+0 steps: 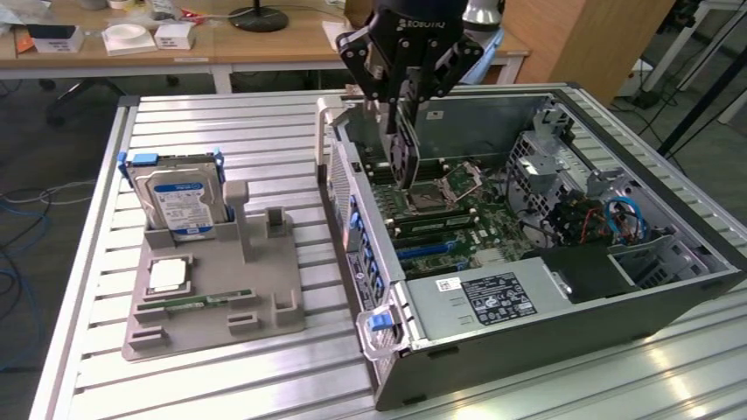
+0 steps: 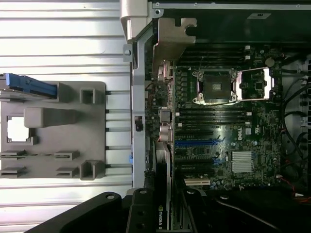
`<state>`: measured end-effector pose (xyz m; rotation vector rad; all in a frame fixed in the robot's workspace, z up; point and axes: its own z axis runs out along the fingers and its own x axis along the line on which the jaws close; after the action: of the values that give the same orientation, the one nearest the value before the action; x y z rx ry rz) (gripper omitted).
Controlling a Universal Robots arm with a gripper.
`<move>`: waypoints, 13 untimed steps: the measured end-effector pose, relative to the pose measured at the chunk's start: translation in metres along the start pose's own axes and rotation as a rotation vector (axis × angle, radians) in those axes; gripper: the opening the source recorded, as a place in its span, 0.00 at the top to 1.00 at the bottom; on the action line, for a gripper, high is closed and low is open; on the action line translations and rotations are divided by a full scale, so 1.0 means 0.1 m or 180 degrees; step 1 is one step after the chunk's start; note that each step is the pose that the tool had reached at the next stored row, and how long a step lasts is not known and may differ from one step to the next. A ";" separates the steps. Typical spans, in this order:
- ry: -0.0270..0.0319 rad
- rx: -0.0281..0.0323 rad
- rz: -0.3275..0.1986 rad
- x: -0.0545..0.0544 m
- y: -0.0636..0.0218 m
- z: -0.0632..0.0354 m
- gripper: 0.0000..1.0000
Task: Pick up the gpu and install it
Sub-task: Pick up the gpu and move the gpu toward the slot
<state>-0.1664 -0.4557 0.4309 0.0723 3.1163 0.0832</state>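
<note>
Over the motherboard (image 1: 491, 219), gpu (image 1: 405, 164) half behind the hand (image 1: 403, 109)

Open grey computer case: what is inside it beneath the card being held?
A green motherboard with a metal processor socket and blue expansion slots. The dark flat GPU card, gripped by the jaws, hangs over it. The board directly beneath the card is covered.

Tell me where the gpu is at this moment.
In the exterior view the gpu hangs edge-down in the gripper, over the motherboard of the open computer case, near the case wall on the exterior view's left.
</note>
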 end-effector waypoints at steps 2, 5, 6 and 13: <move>0.0000 0.0000 -0.0002 -0.03 0.001 0.001 0.74; 0.0000 0.0000 -0.0007 -0.07 0.003 0.002 0.74; 0.0001 0.0000 -0.0009 -0.09 0.004 0.002 0.74; 0.0001 -0.0001 -0.0021 -0.20 0.009 0.005 0.74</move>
<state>-0.1462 -0.4557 0.4309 0.0618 3.1167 0.0834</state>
